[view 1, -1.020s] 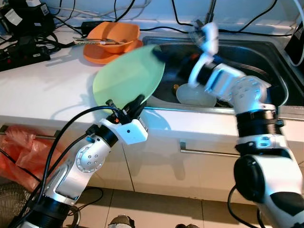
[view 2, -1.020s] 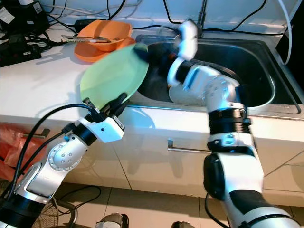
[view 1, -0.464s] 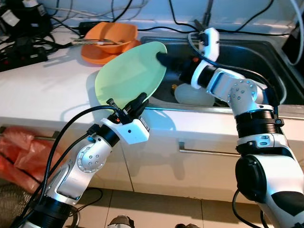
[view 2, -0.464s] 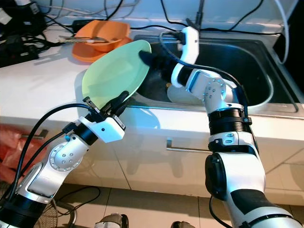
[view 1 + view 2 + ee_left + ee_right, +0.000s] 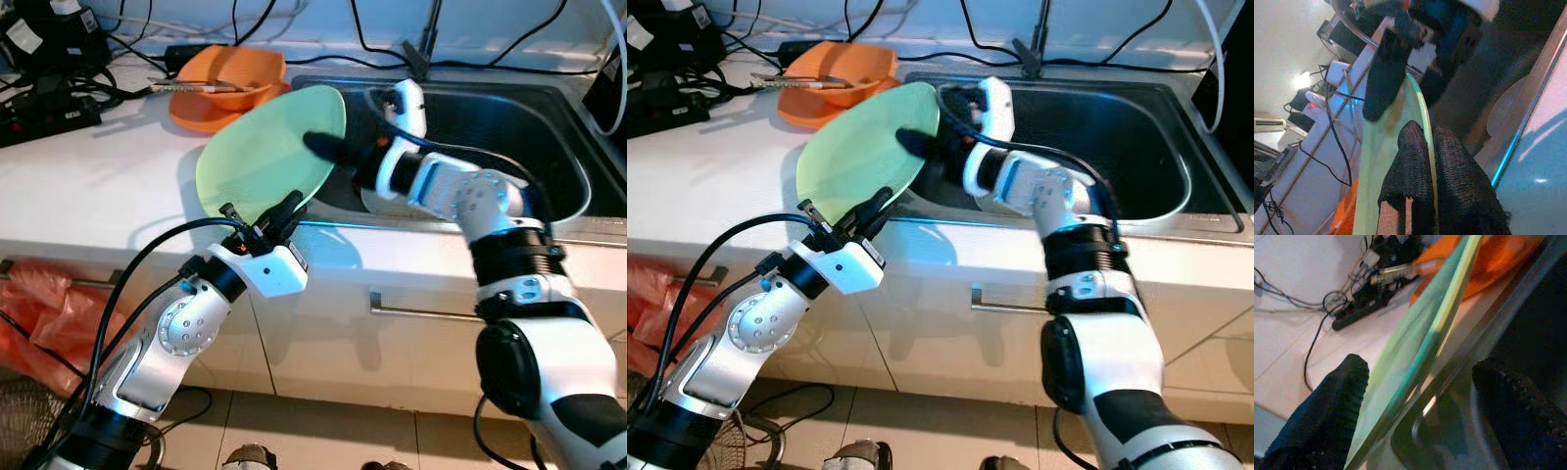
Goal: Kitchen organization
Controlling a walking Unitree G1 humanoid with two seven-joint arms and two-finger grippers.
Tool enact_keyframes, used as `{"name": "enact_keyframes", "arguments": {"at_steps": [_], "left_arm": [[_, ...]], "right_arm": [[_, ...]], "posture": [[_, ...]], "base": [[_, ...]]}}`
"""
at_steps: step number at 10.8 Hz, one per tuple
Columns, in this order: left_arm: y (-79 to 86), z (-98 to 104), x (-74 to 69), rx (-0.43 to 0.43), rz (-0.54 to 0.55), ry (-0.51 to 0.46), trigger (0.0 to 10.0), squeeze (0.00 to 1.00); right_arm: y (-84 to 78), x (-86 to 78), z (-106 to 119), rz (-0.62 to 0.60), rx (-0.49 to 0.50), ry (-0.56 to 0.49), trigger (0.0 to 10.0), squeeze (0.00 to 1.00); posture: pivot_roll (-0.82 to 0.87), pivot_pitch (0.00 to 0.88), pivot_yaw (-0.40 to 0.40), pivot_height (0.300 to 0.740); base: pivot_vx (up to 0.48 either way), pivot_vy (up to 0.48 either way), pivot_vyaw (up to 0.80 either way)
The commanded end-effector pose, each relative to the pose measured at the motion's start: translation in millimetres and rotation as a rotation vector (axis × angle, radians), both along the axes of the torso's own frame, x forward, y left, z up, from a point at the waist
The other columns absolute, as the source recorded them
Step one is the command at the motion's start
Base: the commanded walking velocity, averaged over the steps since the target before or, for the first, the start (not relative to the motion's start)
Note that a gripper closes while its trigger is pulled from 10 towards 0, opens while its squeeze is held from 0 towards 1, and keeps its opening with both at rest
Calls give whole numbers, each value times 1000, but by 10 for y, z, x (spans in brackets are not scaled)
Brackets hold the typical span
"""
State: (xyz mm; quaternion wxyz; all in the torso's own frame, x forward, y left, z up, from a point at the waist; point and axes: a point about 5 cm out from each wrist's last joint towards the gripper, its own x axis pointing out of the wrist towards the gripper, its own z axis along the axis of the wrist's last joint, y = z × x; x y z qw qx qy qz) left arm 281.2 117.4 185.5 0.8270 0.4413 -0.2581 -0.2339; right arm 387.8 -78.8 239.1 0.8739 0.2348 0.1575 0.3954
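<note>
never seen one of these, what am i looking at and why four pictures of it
It is a humanoid robot with two silver arms, each ending in a tool of two black fingers. Two pictures come from cameras in its head, looking down at a kitchen counter and sink. The other two come from cameras on its wrists, looking along the fingers. The left tool is shut on the lower edge of a green plate, held tilted over the counter's edge. The right tool is open, one finger on each side of the plate's far rim. On the counter sit orange dishes and cables. A pale plate lies in the sink.
</note>
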Motion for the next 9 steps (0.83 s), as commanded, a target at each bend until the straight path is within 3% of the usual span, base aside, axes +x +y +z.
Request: {"name": "enact_keyframes", "arguments": {"at_steps": [1,9], "left_arm": [[-6,131,-22,-18,-11,-74,0,0],[-10,122,-35,-17,-17,-73,0,0]], "right_arm": [[54,6,-18,1,-29,34,0,0],[75,30,2,-24,-32,53,0,0]], "posture": [[126,87,11,740],[129,88,12,740]], "base": [[0,0,0],[0,0,0]]}}
